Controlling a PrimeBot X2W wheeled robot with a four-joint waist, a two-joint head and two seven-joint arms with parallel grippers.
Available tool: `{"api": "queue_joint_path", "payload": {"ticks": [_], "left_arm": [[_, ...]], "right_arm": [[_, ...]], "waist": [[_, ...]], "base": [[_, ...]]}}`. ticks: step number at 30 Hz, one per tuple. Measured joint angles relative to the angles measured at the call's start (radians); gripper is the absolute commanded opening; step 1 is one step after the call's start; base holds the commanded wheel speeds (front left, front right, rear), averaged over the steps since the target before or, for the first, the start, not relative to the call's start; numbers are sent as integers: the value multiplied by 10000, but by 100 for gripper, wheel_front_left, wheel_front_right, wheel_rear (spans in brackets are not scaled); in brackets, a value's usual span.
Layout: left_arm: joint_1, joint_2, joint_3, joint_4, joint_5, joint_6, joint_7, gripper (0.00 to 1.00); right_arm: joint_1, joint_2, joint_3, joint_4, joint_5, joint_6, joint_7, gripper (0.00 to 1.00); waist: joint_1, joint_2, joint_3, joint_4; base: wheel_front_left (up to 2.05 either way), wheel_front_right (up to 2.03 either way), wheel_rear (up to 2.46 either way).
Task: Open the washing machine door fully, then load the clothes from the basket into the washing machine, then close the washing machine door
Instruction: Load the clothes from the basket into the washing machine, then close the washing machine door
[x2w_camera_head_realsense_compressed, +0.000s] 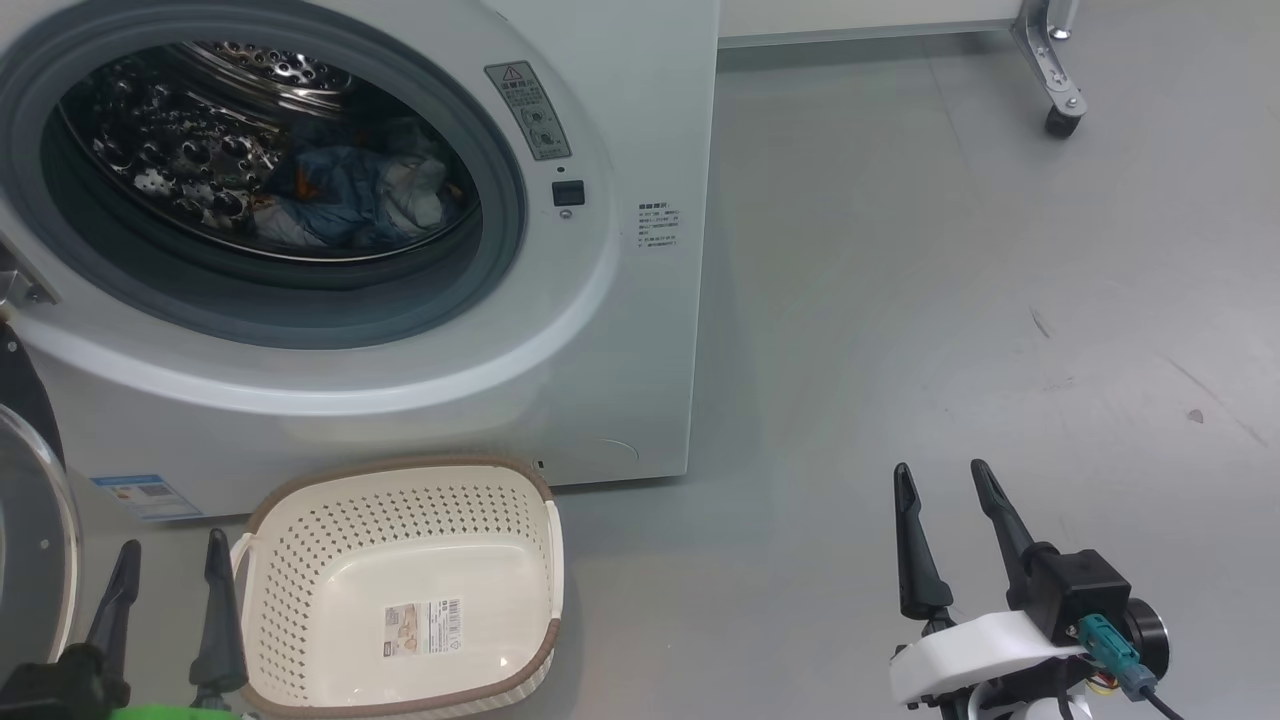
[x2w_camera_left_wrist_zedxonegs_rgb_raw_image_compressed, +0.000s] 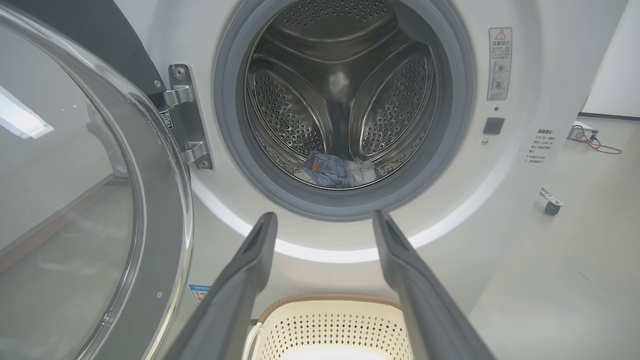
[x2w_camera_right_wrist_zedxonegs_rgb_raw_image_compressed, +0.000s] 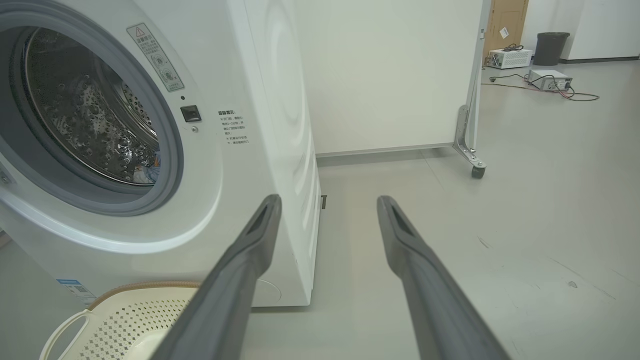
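Door (x2w_camera_head_realsense_compressed: 30, 540) stands open at left, just left of left gripper (x2w_camera_head_realsense_compressed: 172, 550), jaws wide, empty. Right gripper (x2w_camera_head_realsense_compressed: 940, 475) also wide, well apart at right. Clothes (x2w_camera_head_realsense_compressed: 350, 195) in drum, basket (x2w_camera_head_realsense_compressed: 330, 540) empty. Left arm nearer for closing.

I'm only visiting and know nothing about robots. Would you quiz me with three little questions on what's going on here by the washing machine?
1. True or false: the basket has clothes in it.
2. Where do the clothes lie? A: on the floor. B: inside the washing machine. C: on top of the washing machine.
3. Fill in: the left pincer and the right pincer both stand ____, holding nothing.
Key: 1 false, the basket is empty apart from its label. 2 B. 3 open.
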Motion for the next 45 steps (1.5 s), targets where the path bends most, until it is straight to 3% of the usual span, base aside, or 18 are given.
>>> {"api": "queue_joint_path", "payload": {"ticks": [45], "left_arm": [[0, -98, -280, 75, 359, -44, 0, 100]], "right_arm": [[0, 2, 153, 230, 161, 27, 0, 100]], "waist": [[0, 0, -145, -18]], "base": [[-20, 21, -1]]}}
